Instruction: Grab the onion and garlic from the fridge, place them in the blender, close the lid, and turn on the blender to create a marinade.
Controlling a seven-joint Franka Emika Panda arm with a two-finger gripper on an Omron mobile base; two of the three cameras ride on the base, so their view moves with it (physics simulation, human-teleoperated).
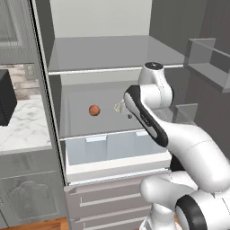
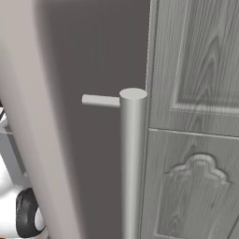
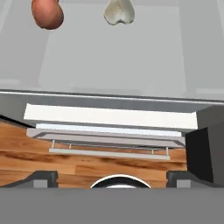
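The fridge (image 1: 54, 90) stands open. On its translucent middle shelf (image 1: 81, 121) the round reddish-orange onion (image 1: 94, 110) rests to the left, and the pale lumpy garlic (image 1: 119, 107) sits just to its right, partly behind my arm. In the hand view the onion (image 3: 47, 13) and garlic (image 3: 119, 11) lie at the top edge, a short gap apart. My gripper (image 3: 112, 177) is open, with its fingertips (image 3: 41, 177) spread wide and nothing between them, held back from both in front of the shelf's front edge. The blender and lid are out of view.
Below the shelf a pale blue-white drawer (image 1: 112, 155) juts out, with grey drawers (image 1: 108, 202) under it. A black box appliance (image 1: 5, 96) sits on the marble counter (image 1: 22, 130) at the left. Door bins (image 1: 209, 60) hang at the right. The fridge door and its handle (image 2: 133, 158) stand close by.
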